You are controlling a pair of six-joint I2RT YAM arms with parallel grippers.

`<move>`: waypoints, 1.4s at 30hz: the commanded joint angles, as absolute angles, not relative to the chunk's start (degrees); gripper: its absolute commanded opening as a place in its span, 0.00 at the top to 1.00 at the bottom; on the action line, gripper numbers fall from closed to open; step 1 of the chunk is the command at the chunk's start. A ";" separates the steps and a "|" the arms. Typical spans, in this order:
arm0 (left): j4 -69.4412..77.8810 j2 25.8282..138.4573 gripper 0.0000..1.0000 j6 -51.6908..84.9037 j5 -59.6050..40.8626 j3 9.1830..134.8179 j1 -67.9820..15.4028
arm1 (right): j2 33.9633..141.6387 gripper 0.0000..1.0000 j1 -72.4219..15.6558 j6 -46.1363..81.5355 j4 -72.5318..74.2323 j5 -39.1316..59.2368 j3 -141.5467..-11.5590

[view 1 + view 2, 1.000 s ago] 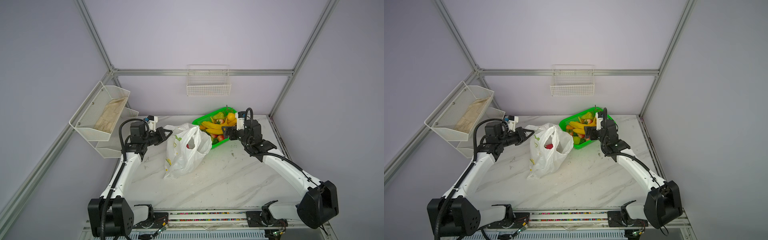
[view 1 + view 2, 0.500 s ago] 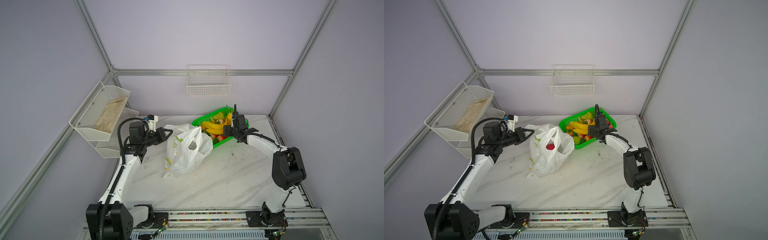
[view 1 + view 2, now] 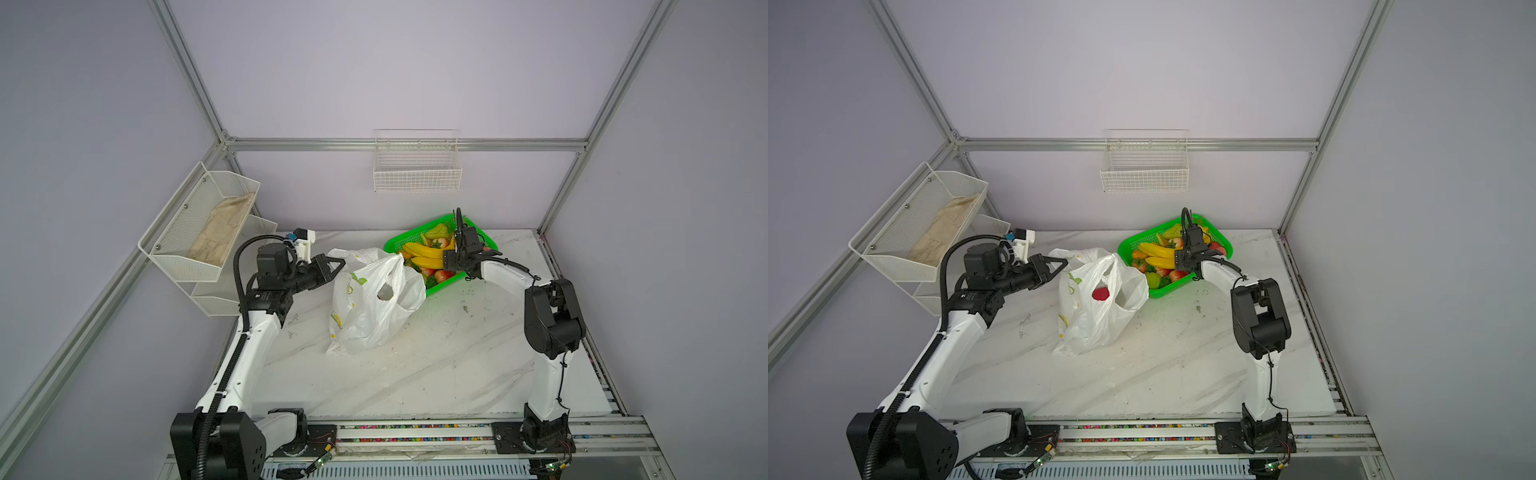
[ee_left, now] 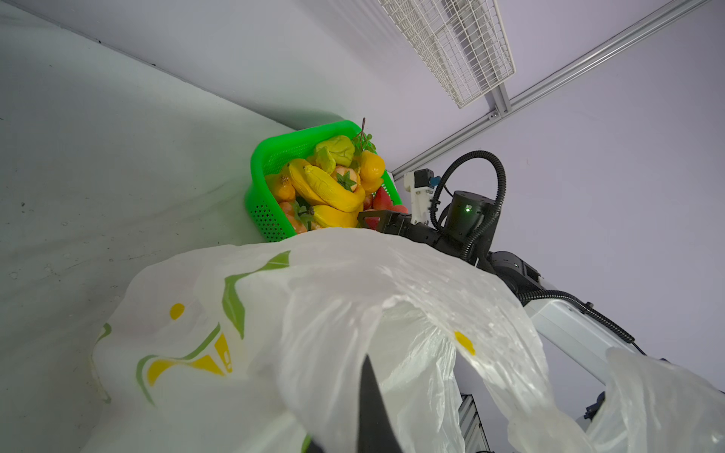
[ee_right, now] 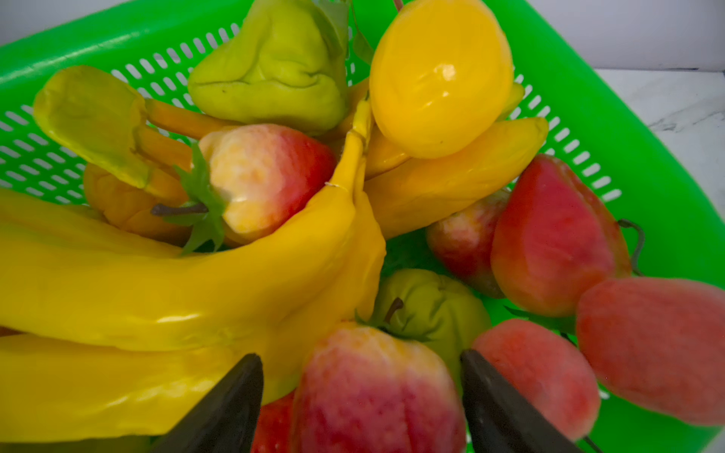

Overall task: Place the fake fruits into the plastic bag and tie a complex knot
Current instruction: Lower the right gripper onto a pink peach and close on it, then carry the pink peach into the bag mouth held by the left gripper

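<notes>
The plastic bag (image 3: pixel 370 303) (image 3: pixel 1096 316) stands open on the marble table, white with lemon prints. My left gripper (image 3: pixel 333 266) (image 3: pixel 1057 266) (image 4: pixel 367 376) is shut on its upper rim and holds the mouth up. One red fruit (image 3: pixel 1100 294) lies inside. The other fake fruits fill the green basket (image 3: pixel 444 286) (image 3: pixel 1167 291) (image 5: pixel 627 117): bananas (image 3: pixel 419 251) (image 5: pixel 157 298), red apples, green pears. My right gripper (image 3: pixel 451 261) (image 3: pixel 1183 262) (image 5: pixel 361 392) is down in the basket, open, its jaws on either side of a red-and-pale apple (image 5: pixel 372 376).
A white wire basket (image 3: pixel 417 174) hangs on the back wall. A white mesh shelf (image 3: pixel 183 232) with a beige cloth (image 3: pixel 220 232) sticks out from the left wall beside my left arm. The green basket touches the bag's right side.
My right arm has folded its elbow in and the gripper has sunk among the basket's fruits, its jaws narrowing round the apple. The left gripper keeps holding the bag, hardly moved.
</notes>
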State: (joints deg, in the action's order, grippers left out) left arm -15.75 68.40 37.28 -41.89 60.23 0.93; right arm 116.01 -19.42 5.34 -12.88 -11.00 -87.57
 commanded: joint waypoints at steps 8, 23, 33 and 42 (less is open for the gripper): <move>-13.18 66.55 1.00 36.29 -42.50 58.45 0.54 | 114.97 0.52 -19.51 3.01 -14.31 -8.59 -89.42; -12.93 67.41 1.00 37.14 -43.14 58.40 0.11 | 79.09 0.66 -20.14 8.86 -1.91 22.54 -61.69; -12.89 67.15 1.00 37.18 -43.53 58.44 -0.26 | 66.53 0.68 -30.25 4.73 -4.36 39.12 -56.45; -12.90 67.14 1.00 37.11 -43.65 58.44 -1.25 | 72.11 0.69 -34.94 3.08 -0.06 38.92 -58.60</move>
State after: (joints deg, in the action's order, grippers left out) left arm -15.40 68.31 37.41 -42.26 60.23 -0.82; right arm 69.93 -34.33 4.51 -2.74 37.85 -56.77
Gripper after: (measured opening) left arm 0.047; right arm 0.559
